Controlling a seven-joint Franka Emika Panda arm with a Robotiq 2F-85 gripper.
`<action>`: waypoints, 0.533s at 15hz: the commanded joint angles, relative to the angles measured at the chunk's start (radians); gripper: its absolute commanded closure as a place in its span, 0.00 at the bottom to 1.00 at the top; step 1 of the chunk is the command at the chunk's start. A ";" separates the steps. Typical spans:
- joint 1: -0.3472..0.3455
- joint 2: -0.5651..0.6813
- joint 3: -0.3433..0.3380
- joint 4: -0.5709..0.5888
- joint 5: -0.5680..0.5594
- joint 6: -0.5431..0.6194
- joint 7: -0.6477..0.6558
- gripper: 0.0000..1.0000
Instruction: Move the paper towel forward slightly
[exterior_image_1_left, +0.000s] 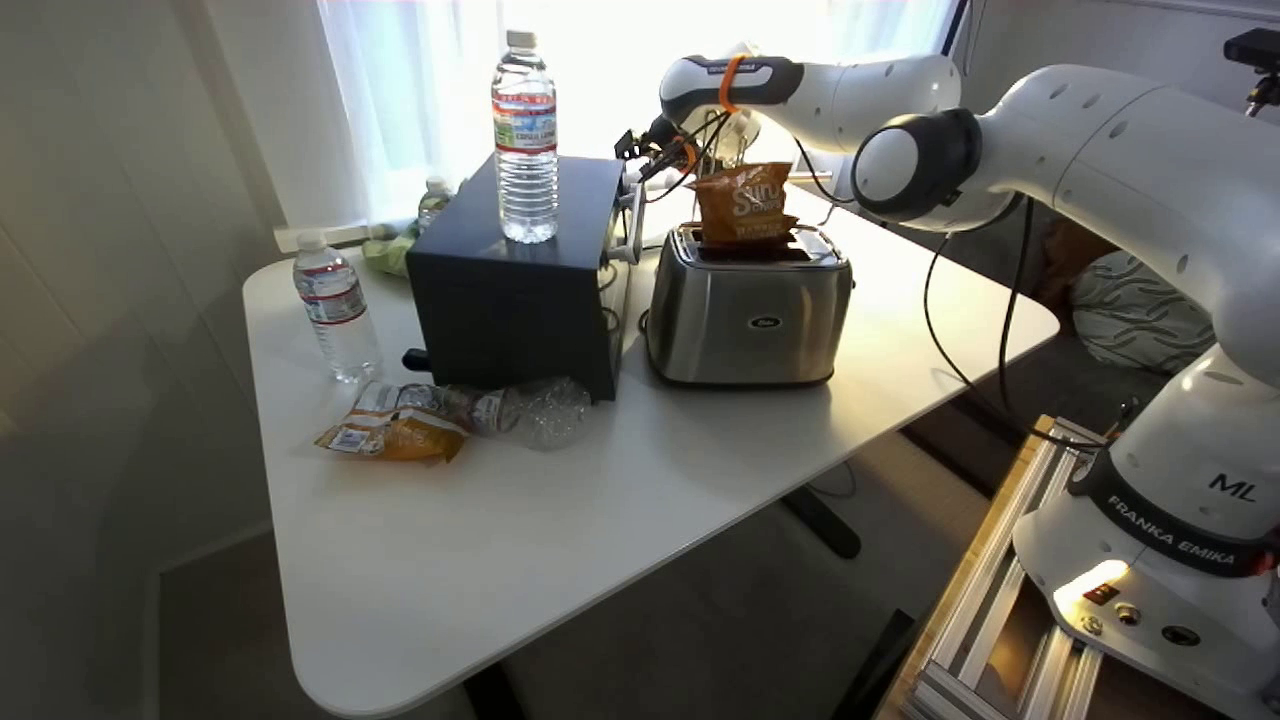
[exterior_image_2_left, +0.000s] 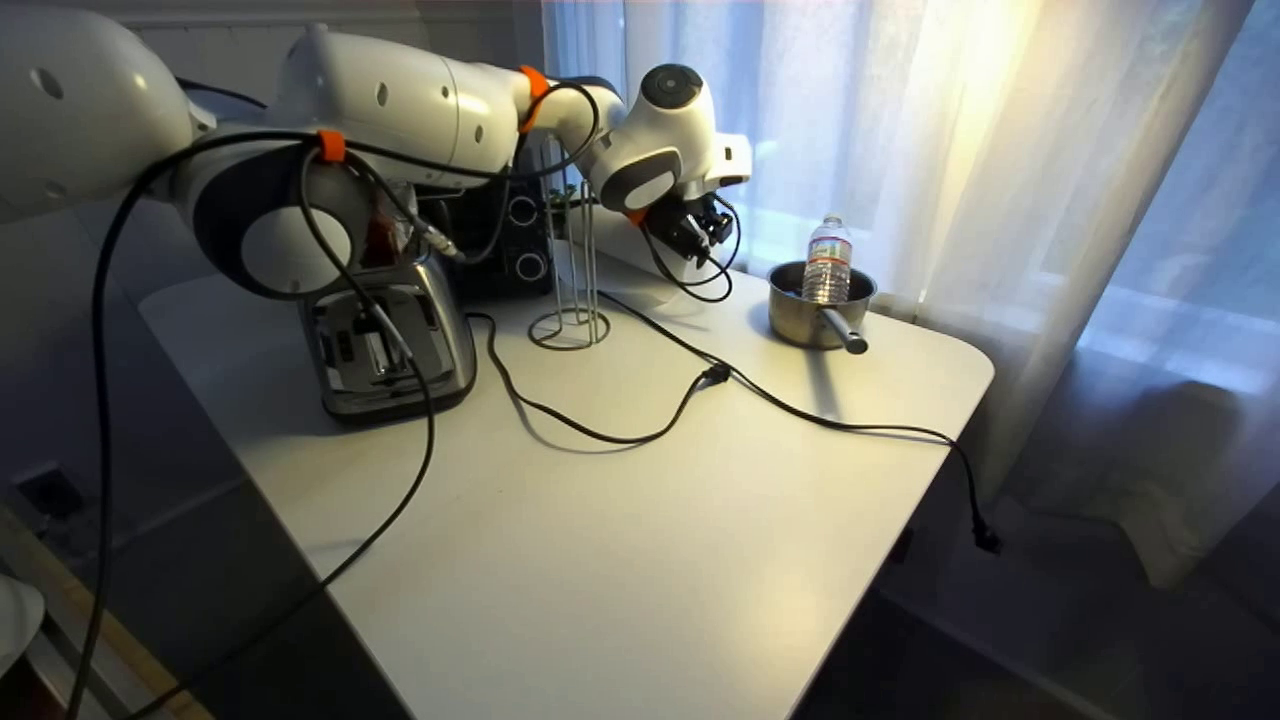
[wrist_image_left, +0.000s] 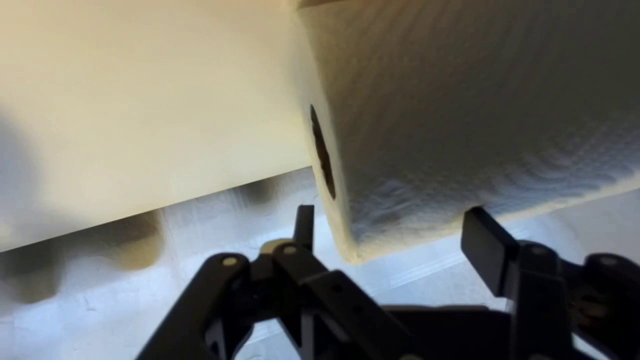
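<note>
The paper towel is a white roll (wrist_image_left: 465, 115) lying on its side by the table's edge, filling the upper right of the wrist view. Its end with the dark core hole faces left there. In an exterior view, a white shape that looks like the roll (exterior_image_2_left: 635, 255) lies behind the wire stand, partly hidden by the arm. My gripper (wrist_image_left: 391, 220) is open, its two black fingers wide apart, with the roll's near corner showing between them. I cannot tell how deep the roll sits between the fingers. In an exterior view the gripper (exterior_image_2_left: 700, 235) hangs over the roll near the curtain.
A wire stand (exterior_image_2_left: 588, 270), a cord (exterior_image_2_left: 600, 437) and a pot (exterior_image_2_left: 800, 325) holding a bottle are on the table. A silver toaster (exterior_image_1_left: 750, 320) holds an orange chip bag (exterior_image_1_left: 745, 205). A dark toaster oven (exterior_image_1_left: 510, 320) bears a water bottle (exterior_image_1_left: 525, 150).
</note>
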 joint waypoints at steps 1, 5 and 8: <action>0.011 -0.002 -0.050 0.001 -0.049 -0.033 0.064 0.28; 0.013 -0.036 -0.110 -0.025 -0.095 -0.140 0.117 0.14; 0.013 -0.063 -0.153 -0.036 -0.131 -0.259 0.146 0.11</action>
